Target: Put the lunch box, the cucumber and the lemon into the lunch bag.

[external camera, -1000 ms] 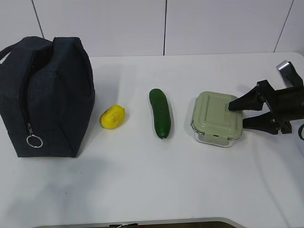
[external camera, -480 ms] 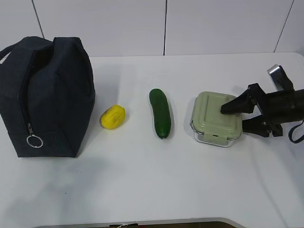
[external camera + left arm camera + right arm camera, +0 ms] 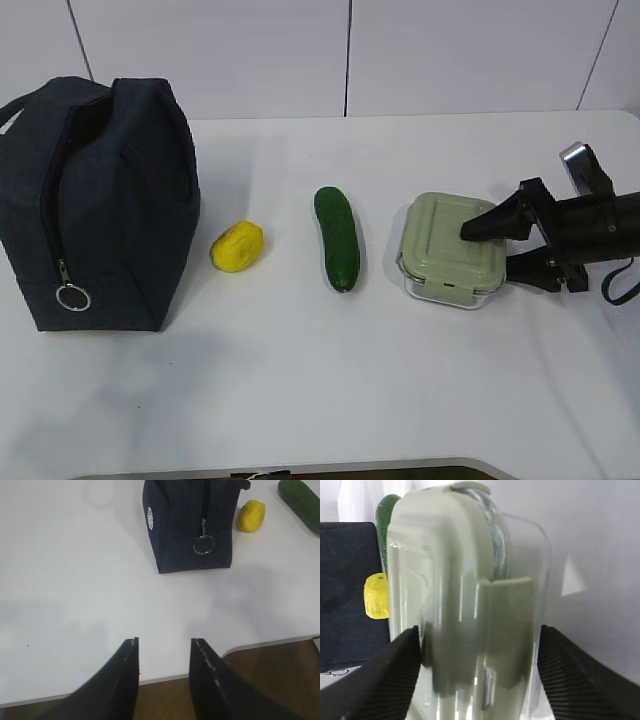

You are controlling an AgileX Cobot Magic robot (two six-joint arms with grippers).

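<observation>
Setting: we count four task items in a row on one white surface [image 3: 300, 380], backed by a pale panelled wall.
Bag: one boxy dark navy fabric lunch bag [image 3: 100, 200] stands at the far left, its zipper [image 3: 62, 270] running down the near face to a single metal ring pull [image 3: 70, 297]; we see the end of one strap handle at its upper left.
Lemon: one small bright yellow ridged lemon [image 3: 236, 246] lies just beside the bag's right side.
Cucumber: one smooth dark green cucumber [image 3: 337, 238] lies between lemon and box, apart from both.
Box: one square clear glass lunch box [image 3: 448, 250] with a pale sage-green lid sits on the surface right of the cucumber.
Right claw: one black right claw [image 3: 505, 247] straddles the box's right edge, jaws spread wide, one finger over the lid and one beside the near-right corner; we see the box between the pads up close, not clamped.
Left claw: one black left claw [image 3: 163, 652] hangs released and empty over the surface's front edge, well apart from the bag.
</observation>
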